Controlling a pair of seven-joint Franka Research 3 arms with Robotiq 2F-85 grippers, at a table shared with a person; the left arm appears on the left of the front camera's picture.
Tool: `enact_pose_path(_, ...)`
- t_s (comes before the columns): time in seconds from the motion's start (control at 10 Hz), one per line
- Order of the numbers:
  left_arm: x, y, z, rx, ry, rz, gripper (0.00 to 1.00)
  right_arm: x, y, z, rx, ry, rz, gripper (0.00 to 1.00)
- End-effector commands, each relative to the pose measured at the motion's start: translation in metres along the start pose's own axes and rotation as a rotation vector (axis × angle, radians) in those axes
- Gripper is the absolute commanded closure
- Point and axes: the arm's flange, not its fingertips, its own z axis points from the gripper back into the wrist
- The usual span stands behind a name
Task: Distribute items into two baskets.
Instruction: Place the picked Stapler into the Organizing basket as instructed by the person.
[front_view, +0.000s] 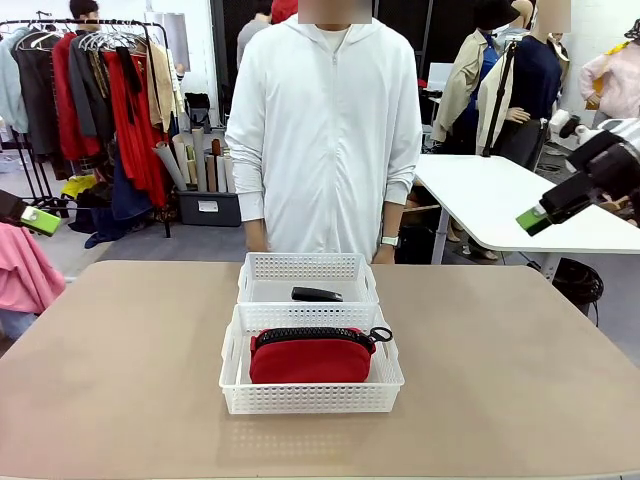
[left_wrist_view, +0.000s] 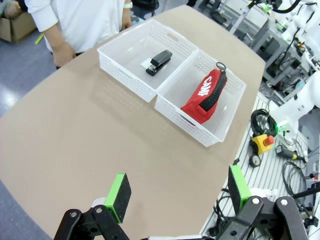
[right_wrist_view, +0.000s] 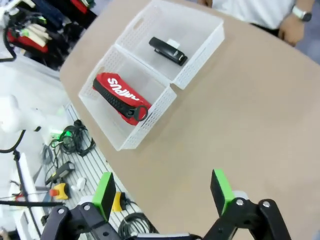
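Two baskets sitting end to end mid-table, near one holding red pouch, far one stapler; left gripper and right gripper hanging wide open, empty, well apart from baskets.

Brown table; clothes rack far left; white table behind, person's watch

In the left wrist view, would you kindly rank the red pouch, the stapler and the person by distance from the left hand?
From the left hand:
1. Red pouch, near basket.
2. Stapler, far basket.
3. Person, beyond the table.
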Motion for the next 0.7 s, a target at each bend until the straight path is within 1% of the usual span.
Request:
enact_pose_path(0.0, -0.001, -0.001, 0.000, -0.005, -0.005, -0.002, 0.00, -0.009, 0.016, -0.007, -0.028, -0.063, 0.005, 0.00)
enact_pose_path(0.2, -0.001, -0.001, 0.000, -0.005, -0.005, -0.002, 0.00, -0.007, 0.022, -0.007, -0.037, -0.074, 0.012, 0.00)
enact_pose_path(0.3, -0.001, -0.001, 0.000, -0.005, -0.005, -0.002, 0.00, -0.004, 0.026, -0.009, -0.012, -0.075, 0.028, 0.00)
enact_pose_path(0.4, -0.001, -0.001, 0.000, -0.005, -0.005, -0.002, 0.00, -0.010, 0.016, 0.001, -0.033, -0.036, 0.012, 0.00)
enact_pose_path(0.6, -0.001, -0.001, 0.000, -0.005, -0.005, -0.002, 0.00, -0.010, 0.016, 0.001, -0.033, -0.036, 0.012, 0.00)
